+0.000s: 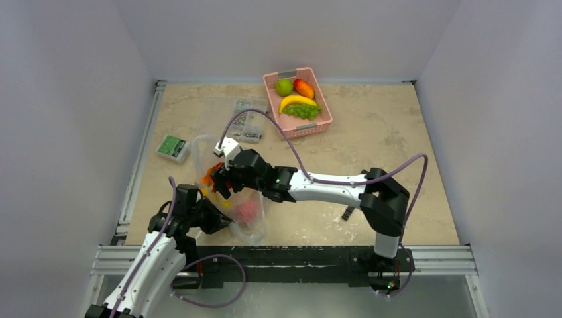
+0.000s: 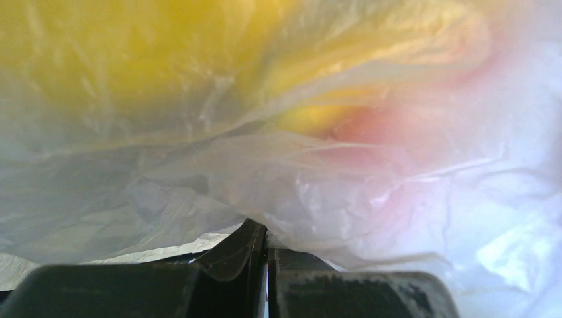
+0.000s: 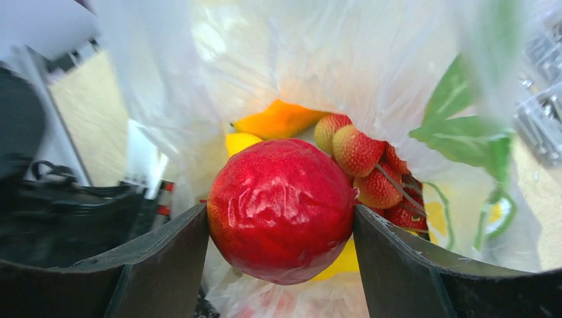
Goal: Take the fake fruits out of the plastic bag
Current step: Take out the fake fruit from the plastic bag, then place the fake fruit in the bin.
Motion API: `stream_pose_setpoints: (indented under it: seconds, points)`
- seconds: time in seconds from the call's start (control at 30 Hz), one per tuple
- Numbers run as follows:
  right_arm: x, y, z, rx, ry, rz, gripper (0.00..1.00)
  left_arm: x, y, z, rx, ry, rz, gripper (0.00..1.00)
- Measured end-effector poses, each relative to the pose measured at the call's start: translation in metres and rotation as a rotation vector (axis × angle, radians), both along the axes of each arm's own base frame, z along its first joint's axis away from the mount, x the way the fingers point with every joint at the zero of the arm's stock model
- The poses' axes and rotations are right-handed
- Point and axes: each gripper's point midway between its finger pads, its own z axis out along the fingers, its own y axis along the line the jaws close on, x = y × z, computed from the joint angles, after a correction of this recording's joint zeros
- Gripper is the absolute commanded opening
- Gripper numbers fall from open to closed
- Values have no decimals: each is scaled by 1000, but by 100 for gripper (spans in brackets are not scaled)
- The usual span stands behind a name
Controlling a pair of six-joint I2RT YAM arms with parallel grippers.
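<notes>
Red fruit between right claw's jaws

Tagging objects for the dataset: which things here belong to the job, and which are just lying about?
Job: plastic bag, pinched by left gripper; fake fruits inside; red fruit clamped by right gripper; pink basket holding banana and grapes.
Lying about: green box; clear parts case.

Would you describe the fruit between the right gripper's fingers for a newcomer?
Find the plastic bag at the near left of the table, where the right gripper reaches in. Between its fingers is the red fruit: round, smooth, unlike the bumpy strawberries and orange wedge behind.
</notes>
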Motion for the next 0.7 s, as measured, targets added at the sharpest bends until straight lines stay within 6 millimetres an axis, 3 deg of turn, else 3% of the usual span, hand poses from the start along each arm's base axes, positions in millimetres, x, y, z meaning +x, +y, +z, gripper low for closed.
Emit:
stream_pose_setpoints:
  seconds: [0.17, 0.47, 0.6, 0.7]
  points:
    - [-12, -7, 44, 110, 0, 24, 9, 0, 0, 0, 1, 2, 1, 0]
    - [-25, -38, 80, 183, -12, 20, 0, 0, 0, 1, 4, 10, 1, 0]
    - [-15, -63, 111, 239, -67, -51, 0, 0, 0, 2, 4, 9, 1, 0]
    - [11, -90, 134, 284, -114, -155, 0, 0, 0, 2, 4, 9, 1, 0]
